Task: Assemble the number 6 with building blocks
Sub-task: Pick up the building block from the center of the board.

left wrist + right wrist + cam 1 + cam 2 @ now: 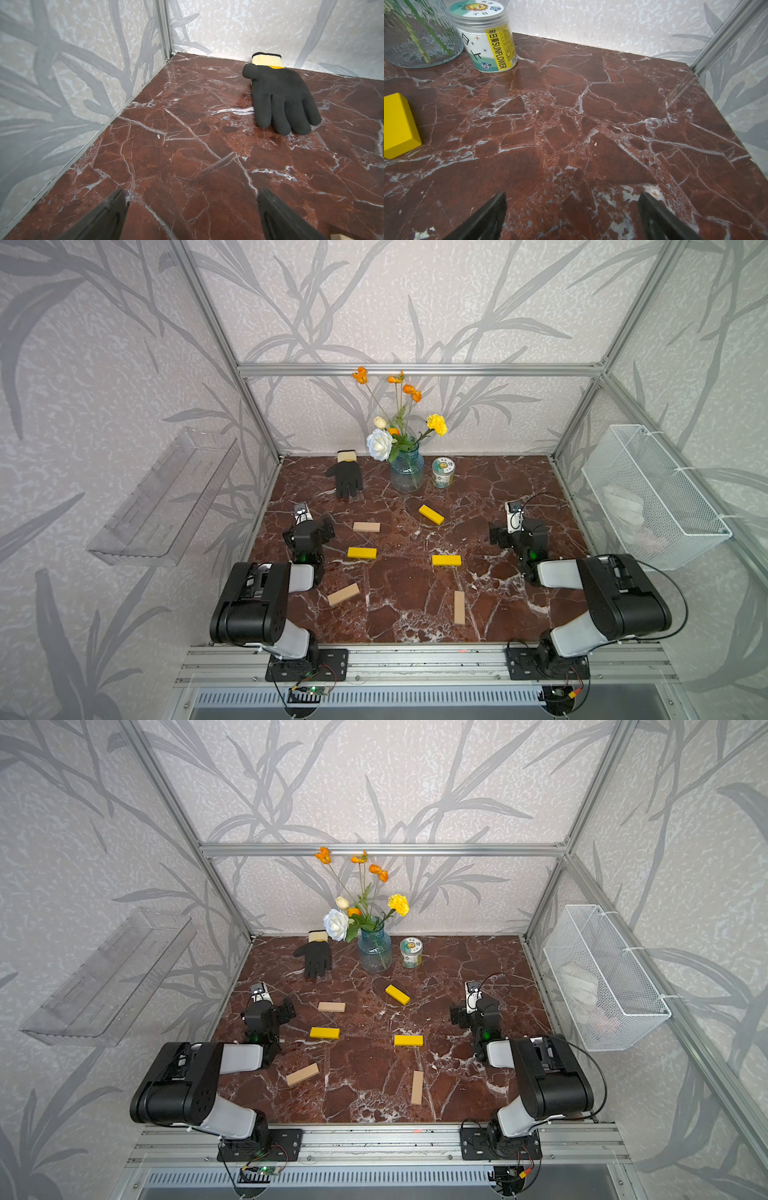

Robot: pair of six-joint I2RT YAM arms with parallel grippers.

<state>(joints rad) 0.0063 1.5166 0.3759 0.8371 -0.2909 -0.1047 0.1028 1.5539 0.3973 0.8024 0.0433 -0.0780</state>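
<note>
Several building blocks lie flat and apart on the red marble table (415,614). Three are yellow (431,514) (362,552) (446,560) and three are tan (366,526) (343,594) (459,607). No number 6 is in view. My left gripper (192,193) hovers at the table's left side, open and empty, left of the far tan block (331,1006). My right gripper (572,195) is open and empty at the right side. The far yellow block (398,124) lies off to its left.
At the back stand a black glove (348,479), a blue glass vase of flowers (407,472) and a small labelled jar (442,472). A white wire basket (656,497) hangs on the right wall and a clear shelf (166,506) on the left wall.
</note>
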